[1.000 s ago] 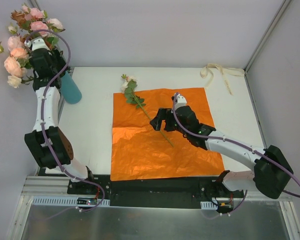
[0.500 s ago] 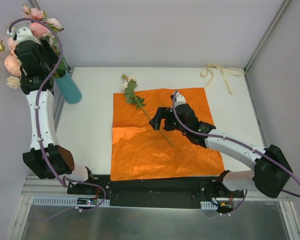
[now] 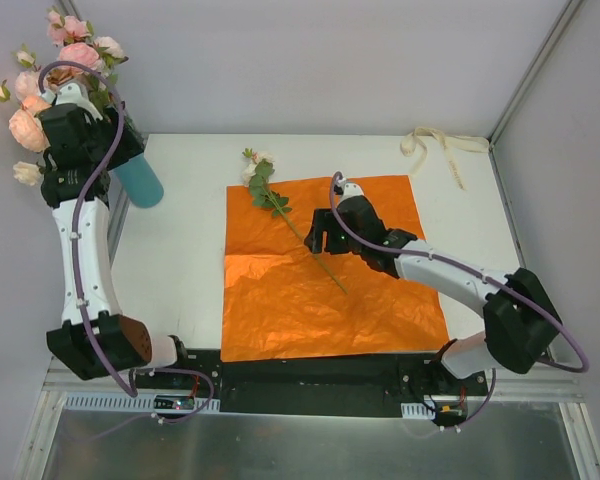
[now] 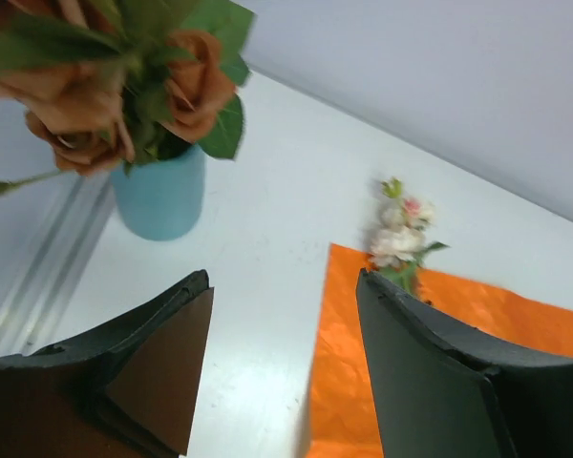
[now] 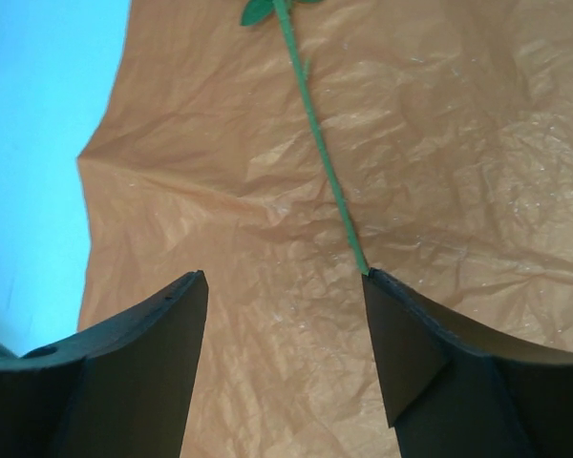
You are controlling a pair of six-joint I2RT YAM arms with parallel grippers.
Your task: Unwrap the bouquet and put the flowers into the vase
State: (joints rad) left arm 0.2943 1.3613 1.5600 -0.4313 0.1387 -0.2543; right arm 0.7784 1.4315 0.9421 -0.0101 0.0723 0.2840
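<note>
Top external view is showing one loose flower (image 3: 270, 197) lying on the orange paper (image 3: 300, 310), its pale head poking past the paper's far left corner onto the table (image 3: 190, 250) and its thin green stem running diagonally toward the near right. The other flowers (image 3: 25, 125) are already standing in the blue vase (image 3: 142, 185) at the table's far left corner, so this stem looks like the last one to move.

The right claw (image 3: 318, 240) is hovering over the middle of that stem, jaws standing well apart and holding nothing. From the right wrist, the stem (image 5: 320, 153) is ending just at the tip of the right-hand finger rather than midway in the gap, so the claw needs sliding sideways and forward along the stem before it pinches. Gripping nearer the leaves should be keeping the head from drooping. How far the fingers are above the paper is hard to judge from here; they should be coming down only far enough to catch the stem without bunching the crinkly sheet.

The left claw (image 4: 282, 286) is hanging near the vase, also wide and empty, and is best kept off the blooms. A cream ribbon (image 3: 435, 145) is lying at the far right
</note>
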